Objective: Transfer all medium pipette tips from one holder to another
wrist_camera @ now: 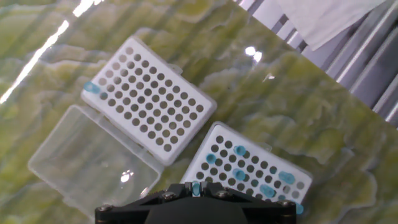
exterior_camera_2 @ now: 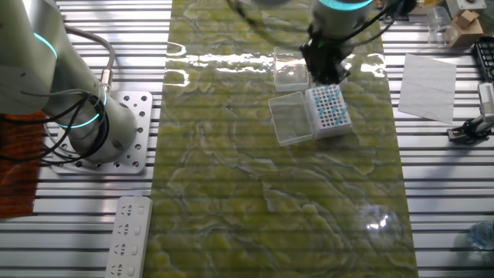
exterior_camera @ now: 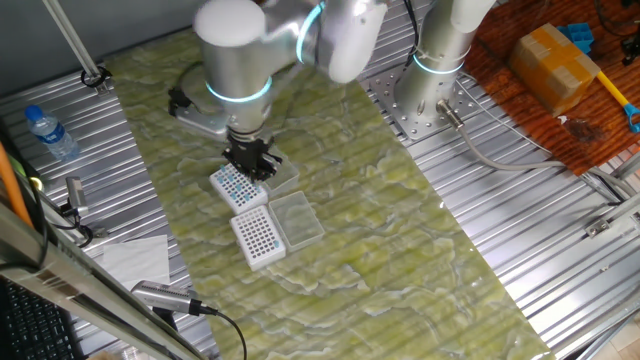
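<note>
Black gripper (wrist_camera: 196,202) is hung low over the source holder (wrist_camera: 249,174), apparently clamped on one blue tip, though jaw spacing cannot be told. Emptier holder (wrist_camera: 149,99) is set beside, lid (wrist_camera: 90,158) open, for receiving the medium pipette tips (wrist_camera: 267,190)

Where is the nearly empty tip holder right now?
In the hand view, the nearly empty holder lies upper left on the green mat, its clear lid open beside it, diagonal from the holder with blue tips.

You have a water bottle (exterior_camera: 47,133) far left, paper (exterior_camera_2: 427,76) right, a power strip (exterior_camera_2: 129,235) near left.
</note>
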Robot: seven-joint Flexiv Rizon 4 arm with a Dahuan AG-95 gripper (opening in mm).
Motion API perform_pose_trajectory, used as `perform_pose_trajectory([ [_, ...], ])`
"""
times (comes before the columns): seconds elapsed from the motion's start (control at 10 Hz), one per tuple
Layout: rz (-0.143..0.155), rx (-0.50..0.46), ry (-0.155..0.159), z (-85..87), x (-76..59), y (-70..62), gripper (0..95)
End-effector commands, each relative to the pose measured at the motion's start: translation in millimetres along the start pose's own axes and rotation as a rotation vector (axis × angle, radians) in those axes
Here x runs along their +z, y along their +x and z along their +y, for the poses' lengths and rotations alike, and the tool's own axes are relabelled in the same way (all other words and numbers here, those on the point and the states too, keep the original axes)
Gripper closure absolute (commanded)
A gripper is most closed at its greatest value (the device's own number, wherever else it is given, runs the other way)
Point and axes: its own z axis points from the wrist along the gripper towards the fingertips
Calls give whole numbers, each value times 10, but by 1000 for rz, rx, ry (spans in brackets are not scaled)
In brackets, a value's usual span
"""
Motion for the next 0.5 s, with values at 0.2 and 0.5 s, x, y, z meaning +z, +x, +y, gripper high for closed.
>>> perform_pose_trajectory([
  [0.2,28,168,-41,401,-327,-278,950],
  [0.5,9,249,-54,675,-329,-468,950],
])
